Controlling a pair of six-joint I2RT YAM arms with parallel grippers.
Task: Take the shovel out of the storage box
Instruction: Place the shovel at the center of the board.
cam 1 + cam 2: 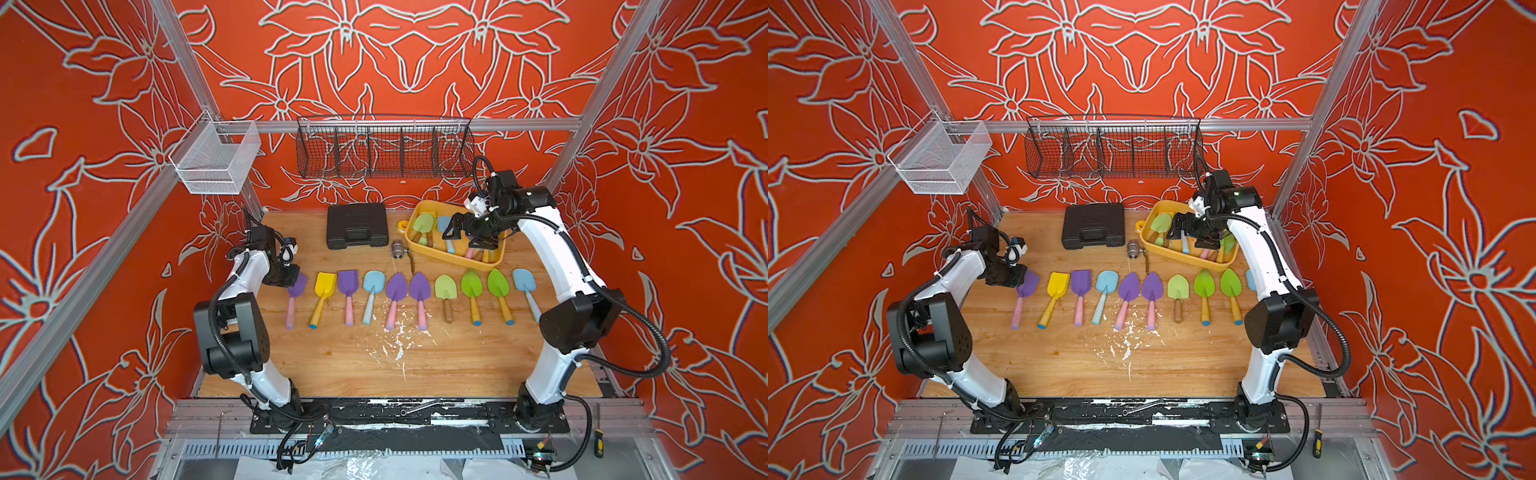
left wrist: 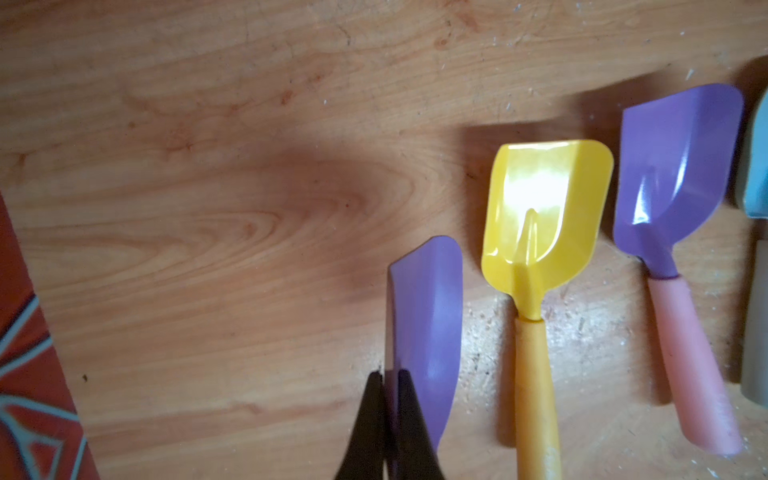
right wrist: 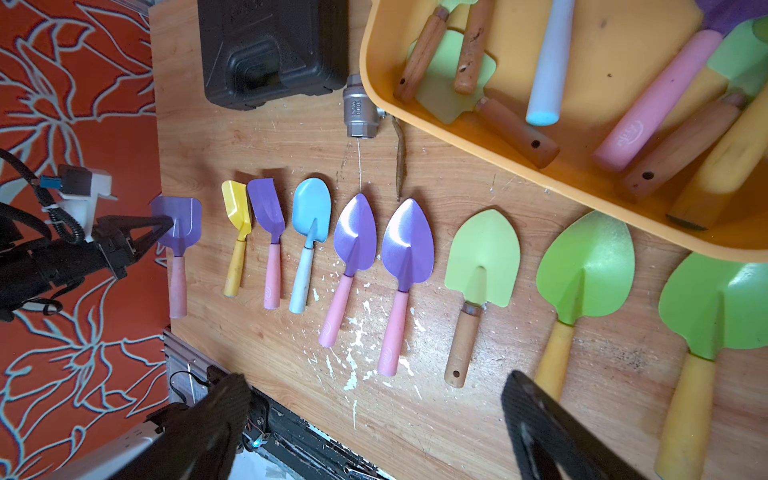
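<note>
The yellow-orange storage box [image 1: 457,261] [image 1: 1183,258] [image 3: 490,143] stands at the back right of the table. Several shovels lie in it, among them a light-green-bladed one [image 1: 423,223] [image 3: 453,70] and a pale blue-handled one [image 3: 548,62]. My right gripper [image 1: 461,237] [image 1: 1190,237] [image 3: 376,380] hovers over the box, open, with nothing between its fingers. My left gripper [image 1: 293,276] [image 1: 1021,276] [image 2: 390,374] is shut on the blade edge of a purple shovel [image 2: 428,316] [image 3: 178,224] with a pink handle. That shovel lies at the left end of the row on the table.
Several shovels [image 1: 419,286] lie side by side across the table's middle. A black tool case [image 1: 357,226] and a metal valve fitting [image 1: 397,249] sit left of the box. A black wire basket [image 1: 384,151] and a white mesh basket [image 1: 216,164] hang on the frame.
</note>
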